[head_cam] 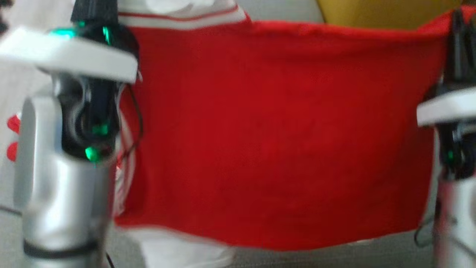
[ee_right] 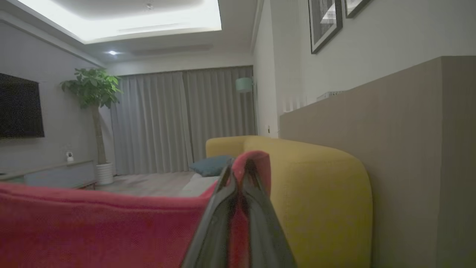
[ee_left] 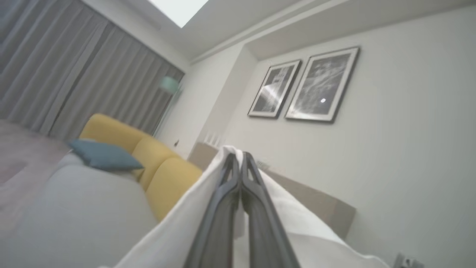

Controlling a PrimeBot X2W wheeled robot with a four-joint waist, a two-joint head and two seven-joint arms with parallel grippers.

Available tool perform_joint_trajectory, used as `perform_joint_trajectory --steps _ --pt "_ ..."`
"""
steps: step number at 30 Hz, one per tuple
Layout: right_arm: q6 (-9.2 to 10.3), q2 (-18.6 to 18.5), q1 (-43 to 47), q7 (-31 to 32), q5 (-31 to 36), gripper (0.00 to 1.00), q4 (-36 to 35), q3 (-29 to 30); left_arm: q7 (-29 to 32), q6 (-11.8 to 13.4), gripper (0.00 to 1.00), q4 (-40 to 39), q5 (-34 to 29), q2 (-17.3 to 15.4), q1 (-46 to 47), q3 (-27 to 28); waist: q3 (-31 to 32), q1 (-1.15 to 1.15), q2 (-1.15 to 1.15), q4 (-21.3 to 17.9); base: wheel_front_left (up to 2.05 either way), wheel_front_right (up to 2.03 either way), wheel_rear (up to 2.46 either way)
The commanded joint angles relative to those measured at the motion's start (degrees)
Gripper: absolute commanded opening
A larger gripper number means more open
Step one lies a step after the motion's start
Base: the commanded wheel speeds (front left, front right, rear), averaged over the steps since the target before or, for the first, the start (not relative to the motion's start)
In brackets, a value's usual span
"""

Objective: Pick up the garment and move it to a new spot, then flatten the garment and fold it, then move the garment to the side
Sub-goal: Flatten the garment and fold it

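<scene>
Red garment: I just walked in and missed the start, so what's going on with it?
The robot holds the garment up, stretched wide between its two grippers in front of its head camera. The left gripper is shut on a white part of it, the right gripper on a red edge. A yellow sofa stands behind. Flattening and folding are not yet done.

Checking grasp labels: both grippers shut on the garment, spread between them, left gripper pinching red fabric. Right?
No: the left gripper is pinching white fabric of the garment, not red, as the left wrist view shows. The rest holds.
</scene>
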State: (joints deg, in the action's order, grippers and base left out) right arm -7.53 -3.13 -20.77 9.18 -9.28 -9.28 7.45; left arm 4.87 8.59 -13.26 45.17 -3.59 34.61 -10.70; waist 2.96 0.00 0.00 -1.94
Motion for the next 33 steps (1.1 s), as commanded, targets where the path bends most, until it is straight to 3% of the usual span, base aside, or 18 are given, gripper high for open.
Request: perform_joint_trajectory --steps 1,3,6,12,16,22,33 --pt "0.04 0.2 -7.2 1.4 1.2 0.00 1.2 -1.2 1.2 -0.1 0.00 2.6 0.2 -2.7 5.8 2.2 -3.2 0.00 0.00 -0.1 0.00 0.00 0.00" --pt "0.04 -0.9 -12.7 1.7 4.7 0.00 5.6 -2.0 2.5 -0.7 0.00 7.8 -0.9 -4.7 10.3 2.4 -7.2 0.00 0.00 -0.3 0.00 0.00 0.00" --pt "0.04 -4.9 -26.8 -0.3 7.0 0.00 18.9 -2.8 2.2 -2.5 0.00 19.8 -3.1 -7.3 22.1 2.6 -15.6 0.00 0.00 0.8 0.00 0.00 0.00" --pt "0.04 -9.7 -49.6 -10.1 8.0 0.00 37.5 -2.4 -4.1 -6.4 0.00 34.8 -5.2 -7.2 39.9 2.8 -23.7 0.00 0.00 3.9 0.00 0.00 0.00" --pt "0.04 -10.7 -58.2 -17.2 8.7 0.00 47.8 -1.8 -8.6 -8.9 0.00 42.6 -6.1 -6.2 46.0 2.2 -26.0 0.00 0.00 5.6 0.00 0.00 0.00" --pt "0.04 -9.6 -60.2 -22.9 6.1 0.00 59.3 -0.4 -13.3 -12.6 0.00 51.1 -7.0 -4.6 46.1 -0.3 -27.4 0.00 0.00 6.7 0.00 0.00 0.00" --pt "0.04 -9.7 -46.8 -24.1 -0.6 0.00 70.9 -6.7 -16.7 -15.7 0.00 60.1 -8.3 -4.7 31.0 -7.3 -25.0 0.00 0.00 7.0 0.00 0.00 0.00"
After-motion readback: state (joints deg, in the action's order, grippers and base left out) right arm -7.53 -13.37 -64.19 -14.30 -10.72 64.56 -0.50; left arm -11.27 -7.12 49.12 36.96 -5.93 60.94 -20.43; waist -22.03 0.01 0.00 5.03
